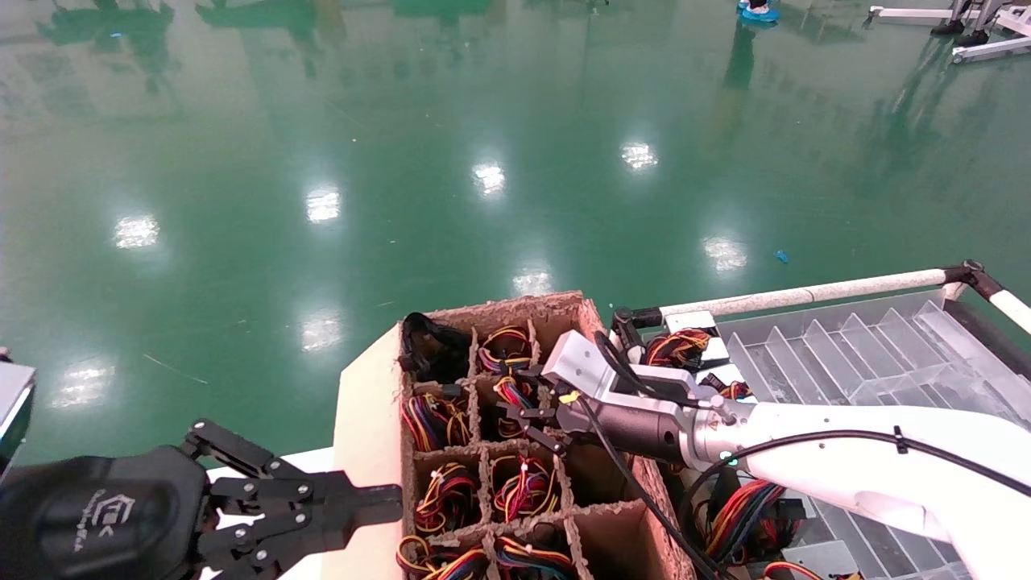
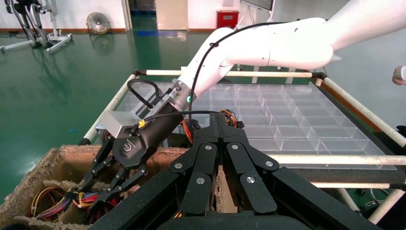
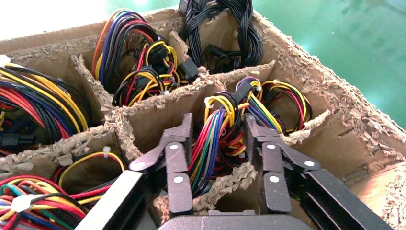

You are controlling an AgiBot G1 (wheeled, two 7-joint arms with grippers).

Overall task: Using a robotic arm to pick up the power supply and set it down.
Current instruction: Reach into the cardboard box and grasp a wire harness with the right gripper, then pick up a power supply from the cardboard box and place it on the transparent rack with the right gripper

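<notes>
Reaching w/ right claw (image 3: 218, 158) into box (image 1: 378, 419) cell | fingers open astride PSU wires (image 3: 221, 136), nothing gripped | next we close, lift | left claw (image 1: 378, 501) shut, parked.

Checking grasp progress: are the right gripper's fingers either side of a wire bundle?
Yes, the right gripper straddles the wire bundle in a cardboard box cell.

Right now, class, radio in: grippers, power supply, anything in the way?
Right gripper open, fingers straddling the power supply's wire bundle in its carton cell. Left gripper shut, beside the carton. Cardboard dividers crowd the fingers.
</notes>
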